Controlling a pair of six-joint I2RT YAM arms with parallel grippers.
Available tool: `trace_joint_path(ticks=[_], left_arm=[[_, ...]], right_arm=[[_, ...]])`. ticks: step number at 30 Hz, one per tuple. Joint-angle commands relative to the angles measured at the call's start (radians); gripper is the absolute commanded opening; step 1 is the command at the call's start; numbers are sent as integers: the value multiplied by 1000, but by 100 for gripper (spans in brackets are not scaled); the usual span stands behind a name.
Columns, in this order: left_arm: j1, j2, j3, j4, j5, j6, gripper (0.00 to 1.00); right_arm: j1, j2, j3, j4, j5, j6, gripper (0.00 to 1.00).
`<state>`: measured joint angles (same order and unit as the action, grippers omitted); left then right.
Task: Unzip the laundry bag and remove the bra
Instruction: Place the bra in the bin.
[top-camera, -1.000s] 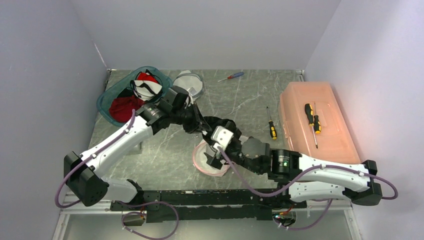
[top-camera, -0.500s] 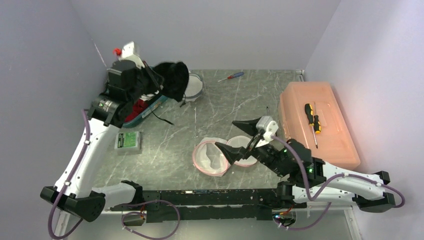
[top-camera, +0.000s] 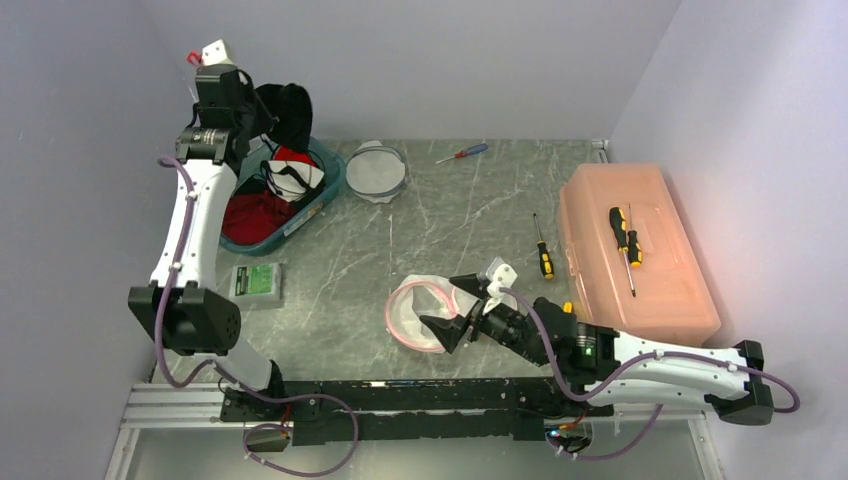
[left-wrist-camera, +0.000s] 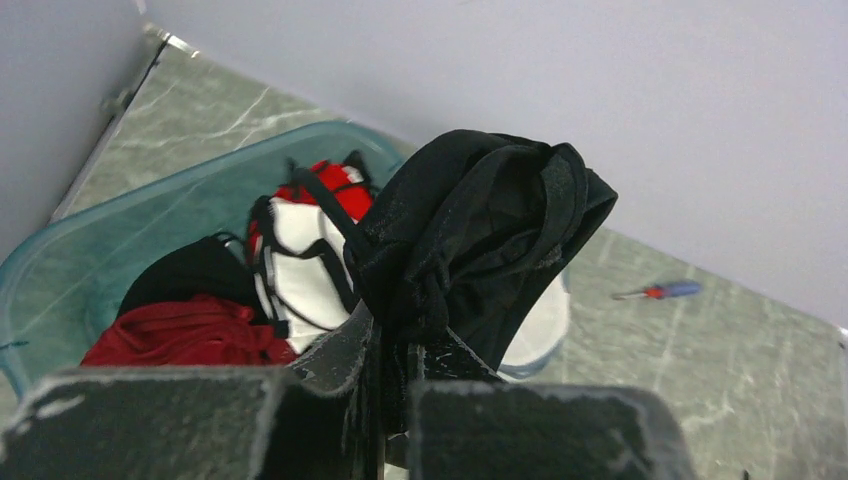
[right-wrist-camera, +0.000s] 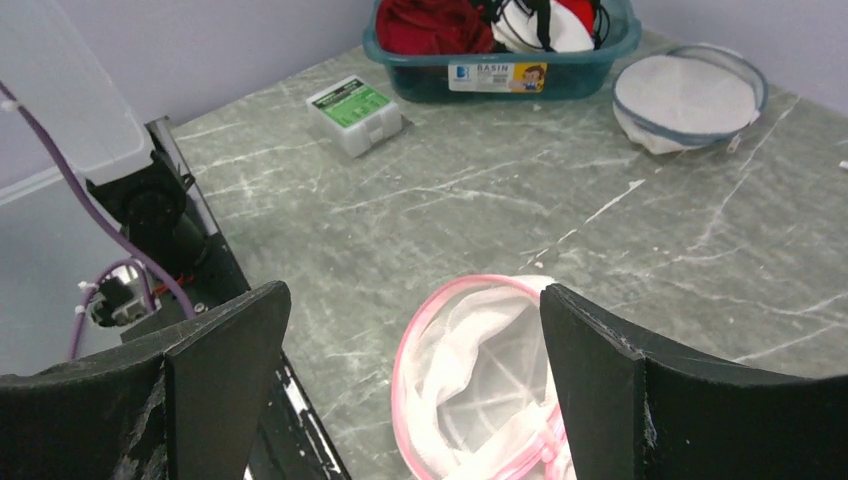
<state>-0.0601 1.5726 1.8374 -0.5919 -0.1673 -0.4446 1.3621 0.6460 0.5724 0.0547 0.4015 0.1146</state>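
While the left gripper (left-wrist-camera: 385, 350) clamps the bra (left-wrist-camera: 470, 230) above the basin (right-wrist-camera: 420, 72)
Right gripper (right-wrist-camera: 415, 292), jaws wide, and bag (right-wrist-camera: 480, 350) lie well right of it

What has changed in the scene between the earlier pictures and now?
The left end effector, shut on the black bra, carried it from the pink laundry bag up and to the far left, above the teal basin. The right end effector drew back a little and stands open by the bag. The bag, the screwdrivers and the orange box stayed in place.
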Motion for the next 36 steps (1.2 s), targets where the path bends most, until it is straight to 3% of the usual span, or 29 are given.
trace_joint_path(ticks=[1,11,22,29,34,36], left_arm=[[114,4,-70,166,111,-39,3],[173,41,-195,245,115,-64,3],[172,84,-368,311,-13,-125,3],[173,99,-435,221,-172,-197,3],[172,86,-527,232,-169,-231,3],[172,92,-535,222,-162,-238,8]], right_arm=[[0,-43,-39,63,-23,54,100],[-1,-71,-121,93,-30,86,99],[-1,-54,-118,91,-45,75,99],[-1,-73,-127,76,-40,85,99],[-1,-74,-129,73,-39,79,99],[-1,-68,-125,71,-44,79,99]])
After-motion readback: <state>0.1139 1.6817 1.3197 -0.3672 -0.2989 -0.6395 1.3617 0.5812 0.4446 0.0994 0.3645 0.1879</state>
